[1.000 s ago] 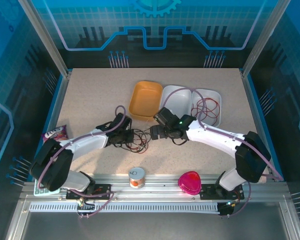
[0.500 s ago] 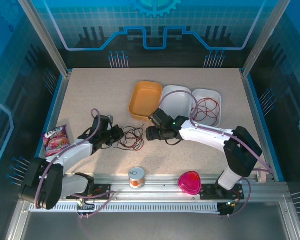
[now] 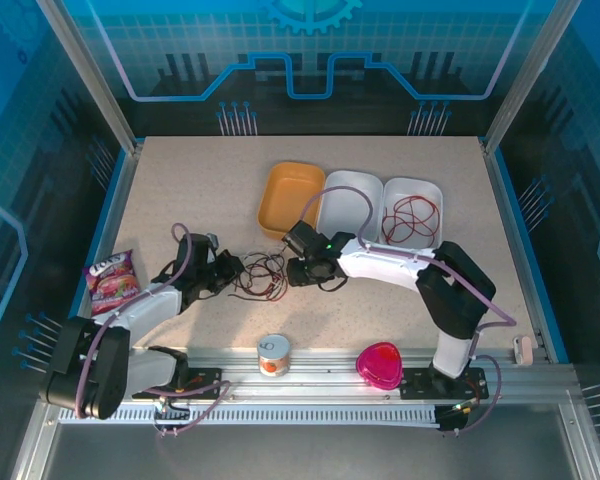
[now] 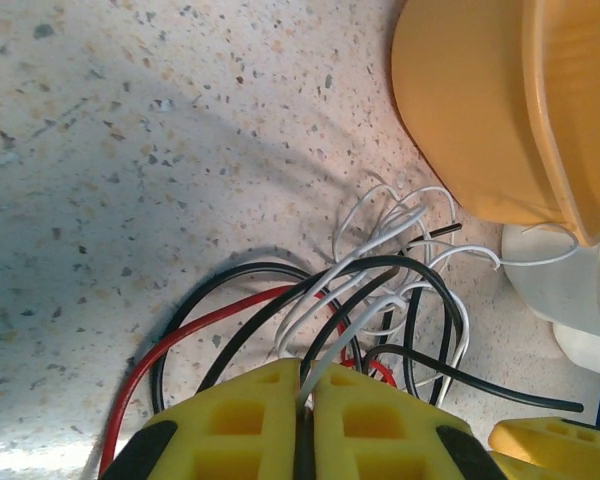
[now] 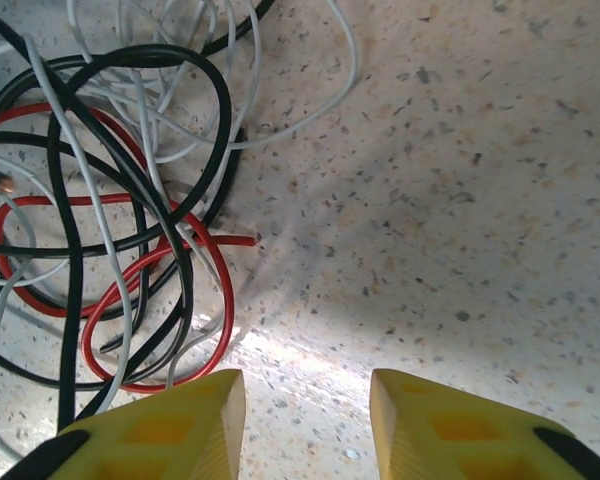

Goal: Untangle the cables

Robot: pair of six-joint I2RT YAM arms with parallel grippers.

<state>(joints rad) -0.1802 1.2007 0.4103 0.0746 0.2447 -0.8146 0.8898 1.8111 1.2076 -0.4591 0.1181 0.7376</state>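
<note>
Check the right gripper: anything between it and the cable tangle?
Nothing visible. The right gripper stands open over bare table, the cable tangle just ahead-left in its wrist view. The left gripper is shut on a white cable on the tangle's opposite side.

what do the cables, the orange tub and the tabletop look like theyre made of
The cables: thin wire in smooth red, black and white plastic-looking insulation; they bend in loose loops. The tub: probably moulded plastic, even orange, faint sheen, rounded rim. The tabletop: speckled beige, matte, stone-like or laminate; can't tell which.
</note>
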